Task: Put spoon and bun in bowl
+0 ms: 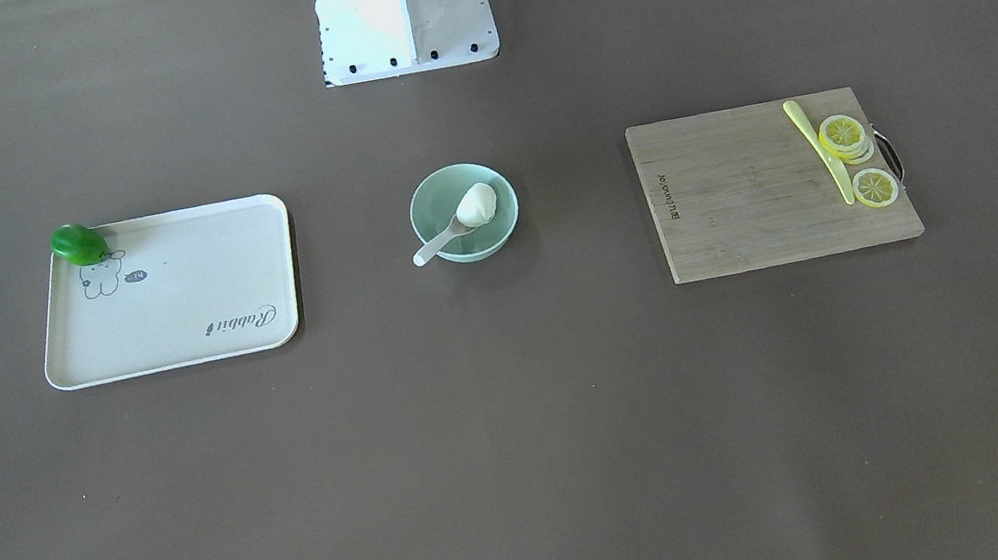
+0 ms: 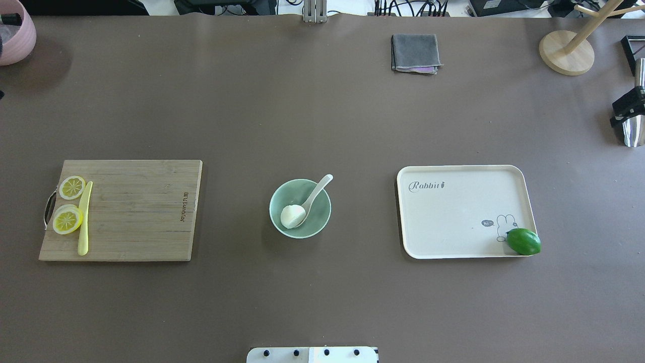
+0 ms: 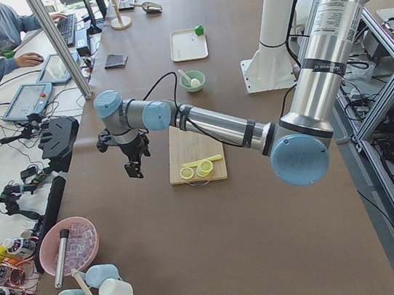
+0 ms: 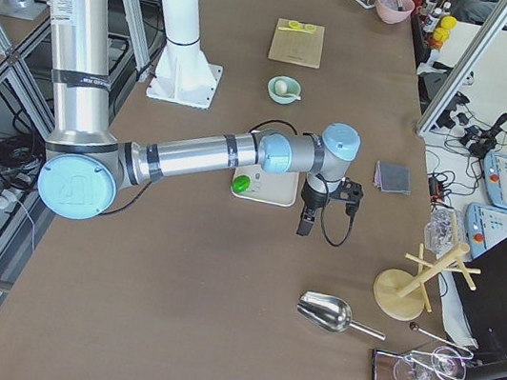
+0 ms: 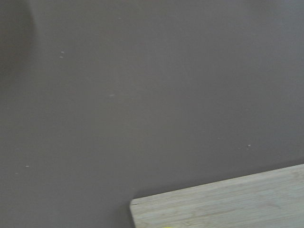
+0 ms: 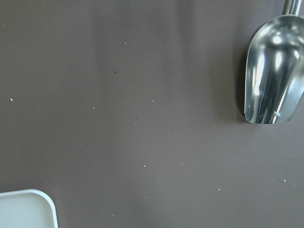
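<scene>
The pale mint-green bowl (image 2: 322, 217) (image 1: 426, 206) stands at the table's middle. The white bun (image 2: 291, 216) (image 1: 476, 205) lies inside it. The white spoon (image 2: 316, 194) (image 1: 442, 242) has its scoop in the bowl beside the bun, and its handle sticks out over the rim. My left gripper (image 3: 135, 167) hangs above bare table beyond the cutting board, far from the bowl. My right gripper (image 4: 307, 220) hangs above the table beyond the tray. No fingers show in either wrist view, but both grippers are open.
A wooden cutting board (image 2: 131, 209) at the left holds lemon slices (image 2: 68, 219) and a yellow-green utensil (image 2: 84, 219). A cream tray (image 2: 453, 217) at the right has a green lime (image 2: 524, 241) on its corner. A metal scoop (image 6: 274, 71), a grey cloth (image 2: 414, 53) and a wooden stand (image 2: 567, 50) lie further off.
</scene>
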Controlling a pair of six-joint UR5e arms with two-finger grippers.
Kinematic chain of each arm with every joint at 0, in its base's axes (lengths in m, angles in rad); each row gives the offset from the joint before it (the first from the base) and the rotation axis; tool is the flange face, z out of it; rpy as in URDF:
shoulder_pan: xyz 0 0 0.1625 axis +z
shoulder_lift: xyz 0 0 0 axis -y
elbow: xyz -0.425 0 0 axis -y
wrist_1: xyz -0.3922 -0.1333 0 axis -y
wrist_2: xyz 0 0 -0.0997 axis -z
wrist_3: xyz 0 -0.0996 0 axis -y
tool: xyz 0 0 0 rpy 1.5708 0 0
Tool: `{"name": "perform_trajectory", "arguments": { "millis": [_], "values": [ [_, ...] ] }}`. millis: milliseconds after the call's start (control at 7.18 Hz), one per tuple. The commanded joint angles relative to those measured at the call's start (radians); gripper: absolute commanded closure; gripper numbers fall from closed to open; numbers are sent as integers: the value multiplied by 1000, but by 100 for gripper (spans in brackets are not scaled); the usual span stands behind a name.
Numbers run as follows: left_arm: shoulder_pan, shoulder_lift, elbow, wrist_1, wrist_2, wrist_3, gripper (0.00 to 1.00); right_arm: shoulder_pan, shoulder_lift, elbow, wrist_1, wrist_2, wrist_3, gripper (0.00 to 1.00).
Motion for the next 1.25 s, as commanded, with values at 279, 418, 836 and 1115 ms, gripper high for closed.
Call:
{"name": "perform_trajectory", "arguments": {
  "millis": [279,418,836,1115],
  "values": [
    [-89,88,-4,17,-43,21,2,97,-93,0,-56,34,-106,0],
    [-110,111,-45,20,-39,21,2,97,-101,-3,-55,33,-106,0],
    [-110,162,-74,16,-39,19,1,99,-117,0,-40,28,-109,0],
    [-113,162,-74,16,-40,19,1,105,-130,-3,-39,28,-115,0]
  ]
}}
